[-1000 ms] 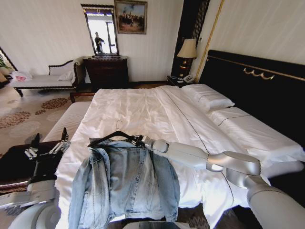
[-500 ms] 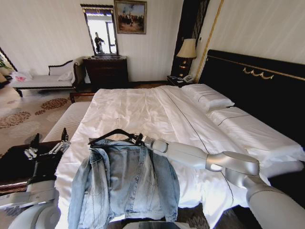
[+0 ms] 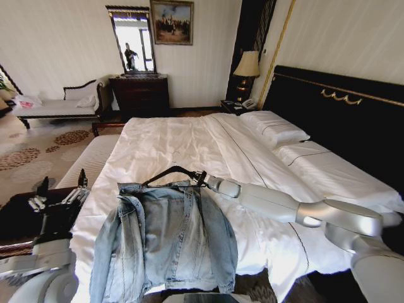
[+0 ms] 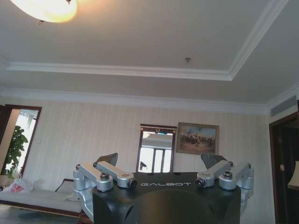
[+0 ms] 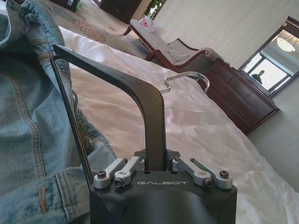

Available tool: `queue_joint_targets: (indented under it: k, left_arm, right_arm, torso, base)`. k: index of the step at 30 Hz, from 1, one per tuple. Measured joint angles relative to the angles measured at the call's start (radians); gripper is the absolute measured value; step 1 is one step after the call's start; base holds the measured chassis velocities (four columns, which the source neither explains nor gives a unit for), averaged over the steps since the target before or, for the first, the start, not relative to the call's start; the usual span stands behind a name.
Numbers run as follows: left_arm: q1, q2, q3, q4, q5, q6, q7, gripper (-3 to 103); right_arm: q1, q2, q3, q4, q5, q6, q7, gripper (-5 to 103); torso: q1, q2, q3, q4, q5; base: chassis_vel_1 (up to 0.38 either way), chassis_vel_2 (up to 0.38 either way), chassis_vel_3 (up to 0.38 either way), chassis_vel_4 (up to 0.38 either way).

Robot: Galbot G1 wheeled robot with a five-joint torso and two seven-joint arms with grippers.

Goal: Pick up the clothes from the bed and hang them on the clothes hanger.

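White bed; jacket at near edge; right pincer clamps hanger; left pincer spread.

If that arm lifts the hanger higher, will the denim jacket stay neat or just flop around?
The jacket will probably flop: it lies in soft folds, its sleeves spilling over the bed's edge. It looks fairly heavy for the thin hanger, which may tilt, since the right gripper grips one end only.
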Motion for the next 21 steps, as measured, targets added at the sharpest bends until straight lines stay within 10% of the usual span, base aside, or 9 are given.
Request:
queue_joint_targets:
  k: [21]
  left_arm:
    - [-0.001, -0.007, 0.012, -0.003, 0.011, 0.0, 0.0, 100]
  right_arm:
    - [-0.098, -0.027, 0.052, 0.008, -0.131, 0.023, -0.04, 20]
  torso:
    - [0.0, 0.0, 0.0, 0.0, -0.0001]
  base:
    - [0.0, 0.0, 0.0, 0.0]
